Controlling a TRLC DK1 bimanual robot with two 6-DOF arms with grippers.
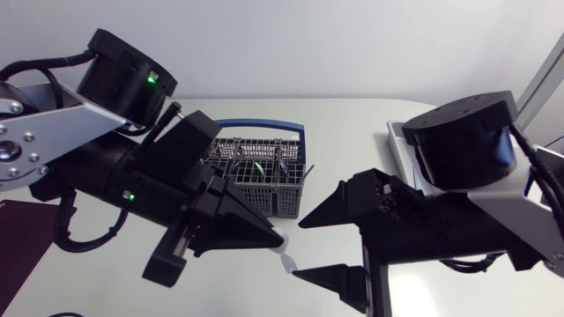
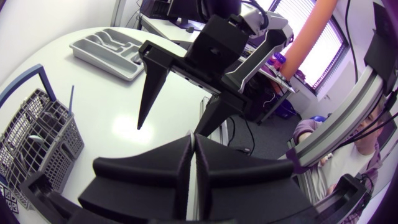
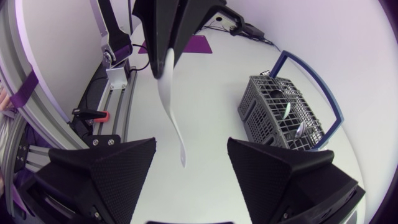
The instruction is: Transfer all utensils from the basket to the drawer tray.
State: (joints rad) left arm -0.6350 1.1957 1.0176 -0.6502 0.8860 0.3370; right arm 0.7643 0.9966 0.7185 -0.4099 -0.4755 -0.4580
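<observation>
My left gripper (image 1: 269,236) is shut on a white plastic spoon (image 1: 284,256) and holds it above the table in front of the basket. In the right wrist view the spoon (image 3: 171,93) hangs handle-first from the left gripper (image 3: 166,46). The handle's end lies between the spread fingers of my right gripper (image 3: 190,142) without touching either. My right gripper (image 1: 300,250) is open and faces the left one. The grey wire basket (image 1: 263,173) with a blue handle holds several more utensils (image 3: 287,112). The grey drawer tray (image 2: 107,48) lies beyond my right arm.
The basket (image 2: 37,138) stands beside my left gripper (image 2: 193,148), whose fingers are pressed together. The tray's corner (image 1: 397,136) shows behind the right arm at the table's right. Bare white table (image 1: 352,132) lies between the basket and the tray.
</observation>
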